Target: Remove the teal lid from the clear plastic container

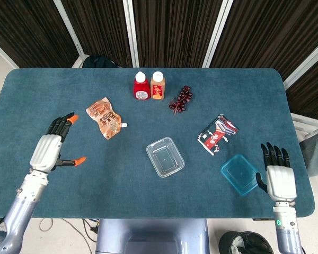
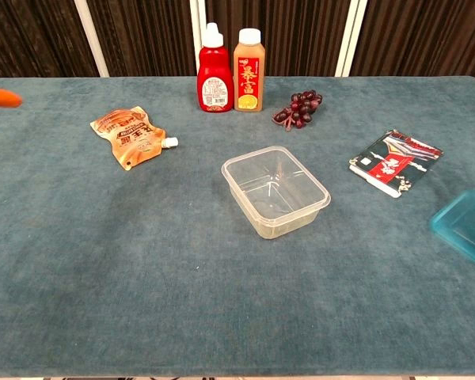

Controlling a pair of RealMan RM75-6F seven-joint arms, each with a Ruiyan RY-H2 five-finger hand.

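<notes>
The clear plastic container (image 1: pixel 165 156) (image 2: pixel 275 190) stands uncovered and empty near the middle of the table. The teal lid (image 1: pixel 239 174) (image 2: pixel 467 229) lies flat on the table to its right, near the front edge. My right hand (image 1: pixel 278 180) is just right of the lid with its fingers spread and nothing in them; its thumb is close to the lid's edge. My left hand (image 1: pixel 52 148) hovers far to the left, fingers apart and empty. The chest view shows only one orange fingertip (image 2: pixel 0 96) of it.
A red sauce bottle (image 1: pixel 141 86) (image 2: pixel 214 71), an orange juice bottle (image 1: pixel 157 85) (image 2: pixel 248 71) and grapes (image 1: pixel 181 99) (image 2: pixel 298 109) stand at the back. An orange pouch (image 1: pixel 106 117) (image 2: pixel 131 137) lies left and a dark packet (image 1: pixel 217 135) (image 2: pixel 396 162) right.
</notes>
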